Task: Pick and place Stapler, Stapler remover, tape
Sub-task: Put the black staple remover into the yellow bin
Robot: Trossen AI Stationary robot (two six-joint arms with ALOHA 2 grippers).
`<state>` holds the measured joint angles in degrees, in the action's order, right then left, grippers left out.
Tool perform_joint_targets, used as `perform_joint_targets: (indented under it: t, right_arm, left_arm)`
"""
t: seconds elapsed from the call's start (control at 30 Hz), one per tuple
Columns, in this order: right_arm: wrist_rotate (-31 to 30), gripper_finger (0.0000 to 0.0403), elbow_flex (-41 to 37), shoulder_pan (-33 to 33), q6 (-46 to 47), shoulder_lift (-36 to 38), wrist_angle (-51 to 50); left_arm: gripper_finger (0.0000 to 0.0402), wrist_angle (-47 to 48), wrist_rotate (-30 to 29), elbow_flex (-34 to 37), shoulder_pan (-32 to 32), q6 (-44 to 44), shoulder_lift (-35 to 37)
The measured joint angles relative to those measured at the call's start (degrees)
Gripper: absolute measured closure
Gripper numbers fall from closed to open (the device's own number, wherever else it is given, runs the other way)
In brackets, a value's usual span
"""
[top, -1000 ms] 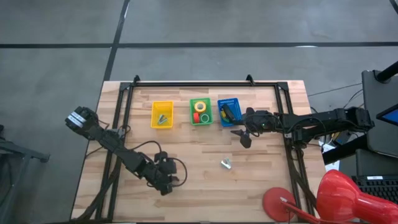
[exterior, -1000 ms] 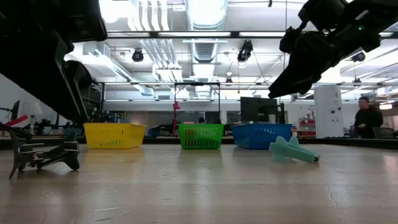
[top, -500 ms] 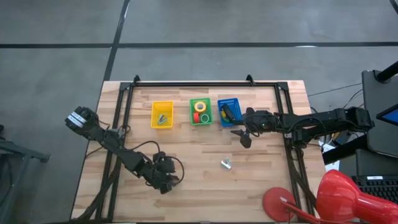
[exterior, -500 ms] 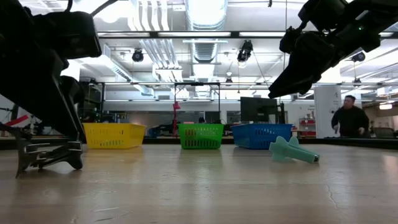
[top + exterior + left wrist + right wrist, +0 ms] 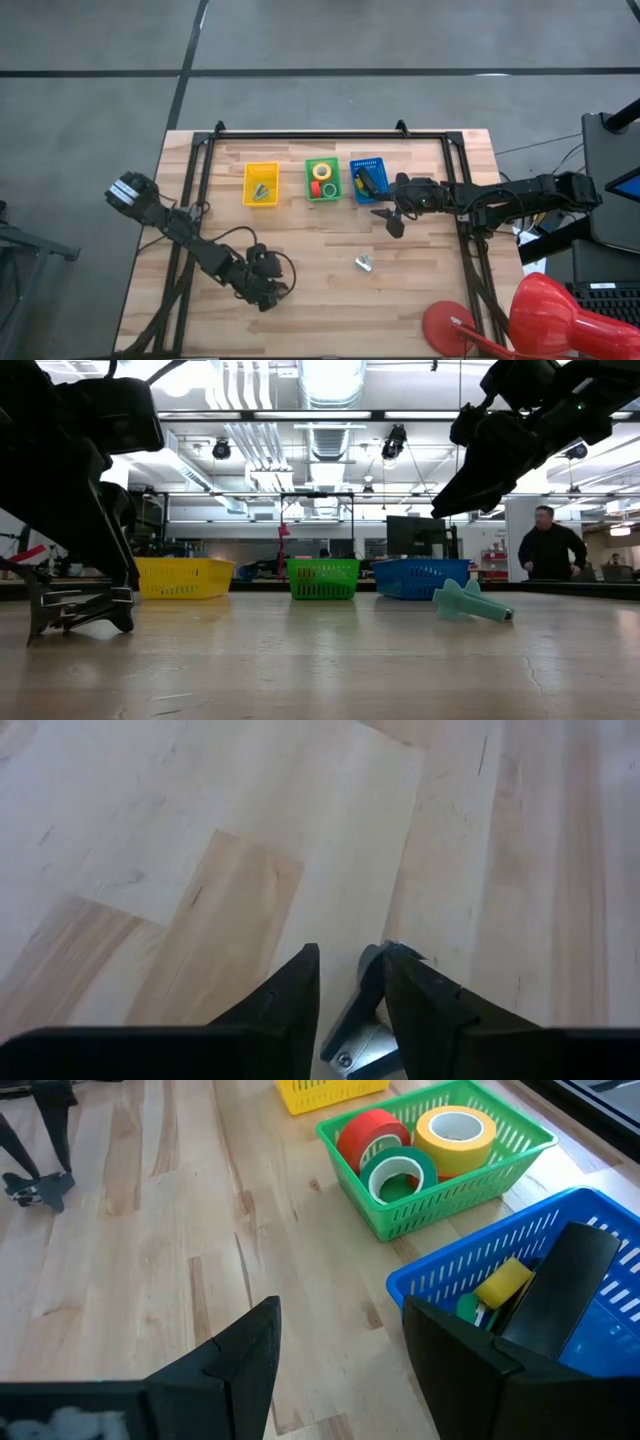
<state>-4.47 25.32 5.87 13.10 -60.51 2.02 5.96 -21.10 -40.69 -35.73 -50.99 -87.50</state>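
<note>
My left gripper (image 5: 266, 294) is low over the table's near-left part, closing on a dark metal staple remover (image 5: 75, 610). My right gripper (image 5: 388, 218) hovers open above the table, just near of the blue basket (image 5: 366, 180); its fingers stand wide apart around nothing in the right wrist view (image 5: 340, 1320). The dark stapler (image 5: 560, 1280) lies inside the blue basket beside small yellow and green pieces. Red (image 5: 365, 1135), green (image 5: 398, 1175) and yellow (image 5: 455, 1130) tape rolls lie in the green basket (image 5: 322, 180). My left gripper is closing its two fingers on the staple remover, coming from above and pointing down. The remover's upper part (image 5: 365, 1010) sits in the gap. Its lower prongs (image 5: 40, 632) reach the table top, and the remover stands roughly upright below the fingers.
A yellow basket (image 5: 261, 184) with small items stands left of the green one, near the far edge. A small teal and silver item (image 5: 363, 263) lies on the table's near-middle. A red lamp (image 5: 540, 320) sits at the near-right corner. A person (image 5: 545, 550) stands in the room behind.
My left arm has shifted its pose above the staple remover, and the remover has moved slightly toward the table's right while staying low at the table. My right arm has kept still. The person in the background has walked across.
</note>
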Motion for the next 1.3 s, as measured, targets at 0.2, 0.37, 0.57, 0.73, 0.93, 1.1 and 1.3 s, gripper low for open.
perform_joint_targets:
  t: [0.2,0.37,0.57,0.73,0.93,1.1,1.3]
  right_arm:
    - [0.0,0.0197,-0.1,0.0,0.0,0.0,0.0]
    - [0.0,0.0197,-0.1,0.0,0.0,0.0,0.3]
    - [0.0,0.0197,-0.1,0.0,0.0,0.0,0.3]
    - [0.0,0.0197,-0.1,0.0,0.0,0.0,0.4]
    - [0.0,0.0197,-0.2,0.0,0.0,0.0,0.4]
    - [0.0,0.0197,-0.2,0.0,0.0,0.0,0.5]
    - [0.0,0.0197,-0.3,0.0,0.0,0.0,0.5]
  left_arm:
    - [0.0295,-4.7,0.7,0.0,0.0,0.3,-3.1]
    - [0.0305,-4.4,1.0,0.1,0.0,1.3,-3.8]
    - [0.0336,-4.0,2.3,0.1,0.0,1.4,-3.8]
    - [0.0383,-4.0,2.4,0.1,0.0,2.4,-3.8]
    - [0.0391,-3.9,0.5,0.0,-0.1,4.9,-3.8]
    - [0.0396,-3.7,-4.1,0.0,0.1,7.6,-3.5]
    - [0.0395,-3.6,-14.7,0.0,0.2,10.8,-2.5]
